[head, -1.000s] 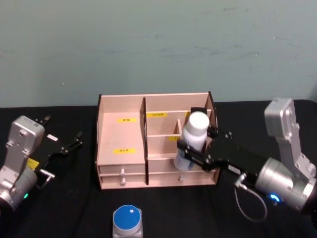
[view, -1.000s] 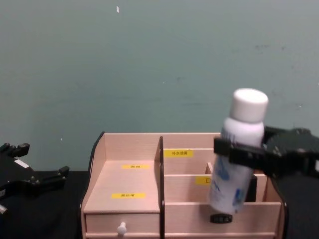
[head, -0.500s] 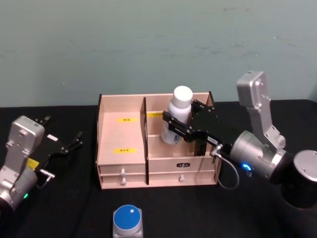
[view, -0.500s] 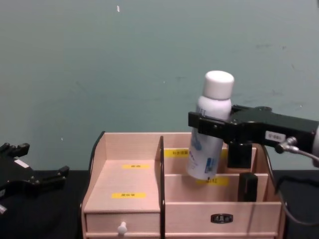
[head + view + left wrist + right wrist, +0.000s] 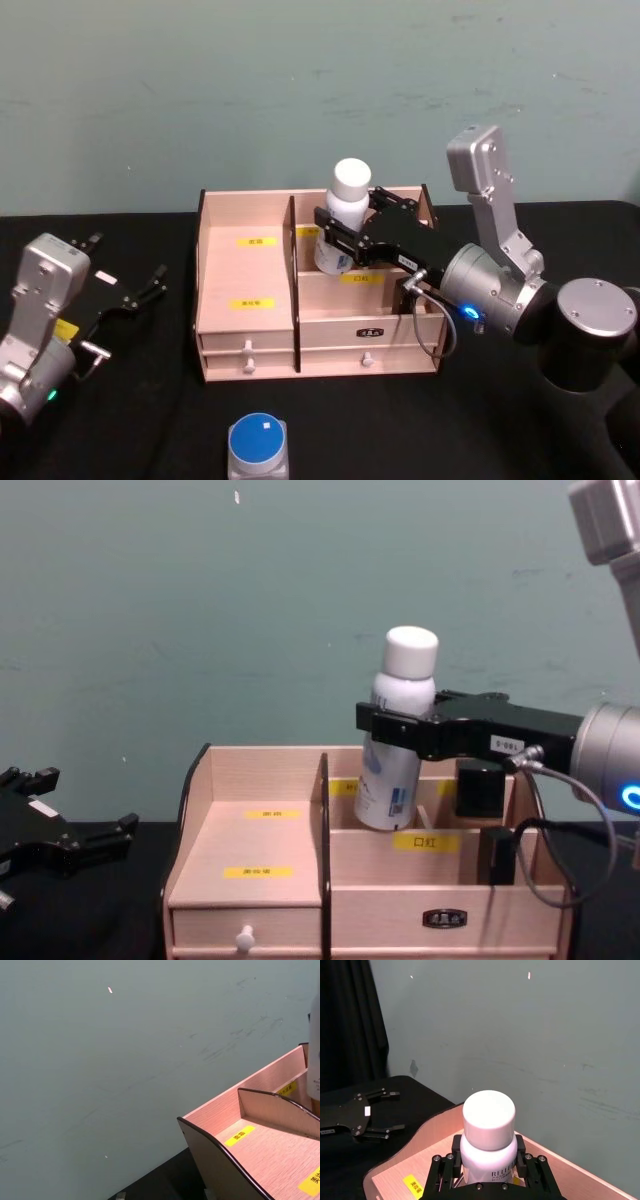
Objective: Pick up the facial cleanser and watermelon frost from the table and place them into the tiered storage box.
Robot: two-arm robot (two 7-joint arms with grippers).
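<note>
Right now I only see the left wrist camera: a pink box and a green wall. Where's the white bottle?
Observer: The right claw holds the white bottle over the back tier of the tiered storage box.
Operator: Is my left claw holding anything?
Observer: No, the left claw is open and empty, left of the box.
Operator: What's left to grab?
Observer: A round blue-lidded container sits on the table before the box.

The tiered storage box (image 5: 230, 275) is pale, matt wood with dark edges and yellow paper-like labels (image 5: 250, 303). The facial cleanser (image 5: 411, 652) looks like smooth white plastic with a faint sheen. The right hand (image 5: 397, 728) is matt black, its arm casing (image 5: 490, 190) dull silver metal. The surface (image 5: 140, 410) wears matt black cloth.
</note>
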